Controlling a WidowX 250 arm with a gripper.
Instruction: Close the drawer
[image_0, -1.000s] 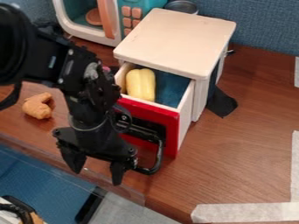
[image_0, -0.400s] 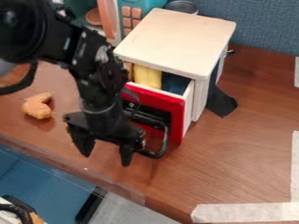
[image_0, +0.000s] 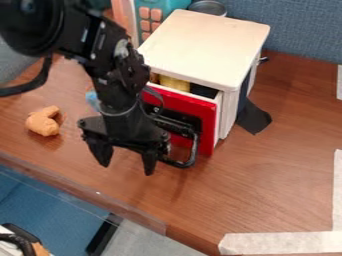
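Partly seen item (image_0: 25, 243): black, white and orange, at the lower left corner of the view, well apart from the cabinet (image_0: 204, 47).
Brown toy food (image_0: 43, 121): on the desk (image_0: 267, 165), left of the cabinet.
Blue object (image_0: 92, 100): left of the cabinet, partly hidden behind the arm.
End effector (image_0: 127, 168): released, fingers spread with nothing between them, pointing down in front of the cabinet, just beside the drawer handle (image_0: 194, 149); whether it touches the handle, I cannot tell.
Toy microwave (image_0: 165, 7): teal with orange buttons, behind the cabinet and to its left.
Yellow toy food (image_0: 174, 84): inside the drawer, just below the cabinet's top.
Drawer (image_0: 206, 120): red front, mostly inside the cabinet, with a narrow opening at its top.
Round metal container (image_0: 208, 7): behind the cabinet.
Black cloth (image_0: 252, 119): on the desk, just right of the cabinet.
Pale tape (image_0: 287, 243): on the desk, in front of the cabinet and to its right.
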